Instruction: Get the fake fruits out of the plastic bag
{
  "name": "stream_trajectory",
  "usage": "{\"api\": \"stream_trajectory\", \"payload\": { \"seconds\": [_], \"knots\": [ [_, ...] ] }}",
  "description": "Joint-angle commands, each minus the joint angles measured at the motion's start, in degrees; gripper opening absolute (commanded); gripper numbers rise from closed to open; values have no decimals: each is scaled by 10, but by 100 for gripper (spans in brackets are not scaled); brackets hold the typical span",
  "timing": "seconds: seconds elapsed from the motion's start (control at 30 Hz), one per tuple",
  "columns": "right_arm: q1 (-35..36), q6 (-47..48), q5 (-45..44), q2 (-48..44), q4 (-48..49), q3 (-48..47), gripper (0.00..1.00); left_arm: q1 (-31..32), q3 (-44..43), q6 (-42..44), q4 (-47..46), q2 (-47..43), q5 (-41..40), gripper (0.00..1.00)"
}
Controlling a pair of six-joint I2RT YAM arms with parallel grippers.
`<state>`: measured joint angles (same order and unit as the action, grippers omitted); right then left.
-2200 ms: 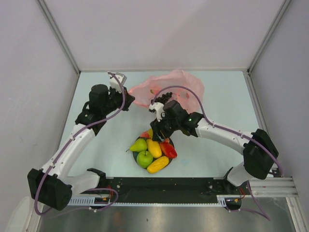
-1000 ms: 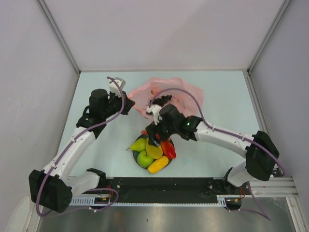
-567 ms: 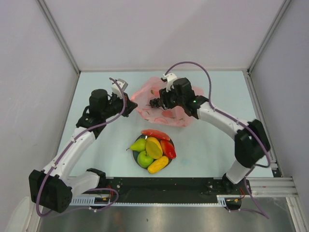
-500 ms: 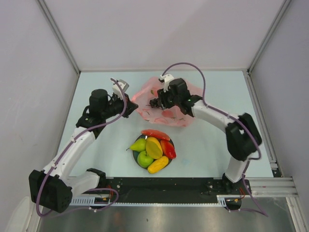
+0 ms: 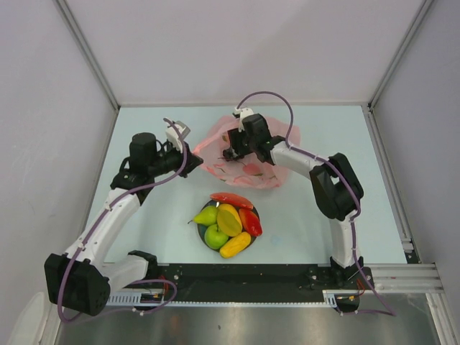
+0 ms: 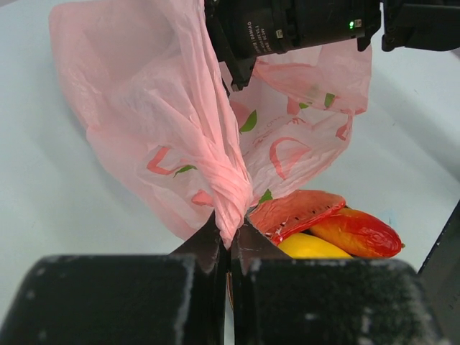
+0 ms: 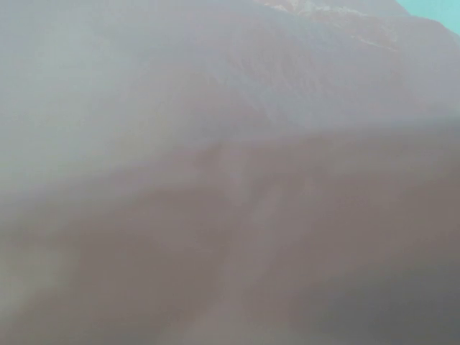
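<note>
Now the L claw (image 6: 230, 243) is pinched shut on a twisted bit of the pink plastic bag (image 6: 165, 108), which lies at the far middle of the worktop (image 5: 287, 230). R claw (image 5: 228, 153) is at the bag too; can't tell if it's open or holding anything. The fake fruits (image 5: 228, 219) sit piled nearer the arms, apart from the bag.

Table (image 5: 287, 230), pale blue-green, is sitting under even light. White back wall (image 5: 244, 50) and two side walls (image 5: 43, 144) are enclosing it, metal posts (image 5: 86, 52) running up the corners. Black rail (image 5: 251, 273) is lining its near edge.
</note>
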<state>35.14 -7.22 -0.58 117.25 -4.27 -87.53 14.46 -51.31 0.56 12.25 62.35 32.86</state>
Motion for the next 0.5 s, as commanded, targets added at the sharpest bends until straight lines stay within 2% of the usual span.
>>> {"api": "stream_trajectory", "payload": {
  "seconds": [0.0, 0.33, 0.47],
  "knots": [
    [10, -20, 17, 25, 26, -19, 65, -7, 2, 11, -3, 1, 31, 0],
    [40, 6, 7, 87, 37, -49, 67, -9, -2, 1, 6, 10, 30, 0],
    [44, 22, -51, 108, 58, -68, 66, -10, -5, -2, 3, 13, 27, 0]
  ]
}}
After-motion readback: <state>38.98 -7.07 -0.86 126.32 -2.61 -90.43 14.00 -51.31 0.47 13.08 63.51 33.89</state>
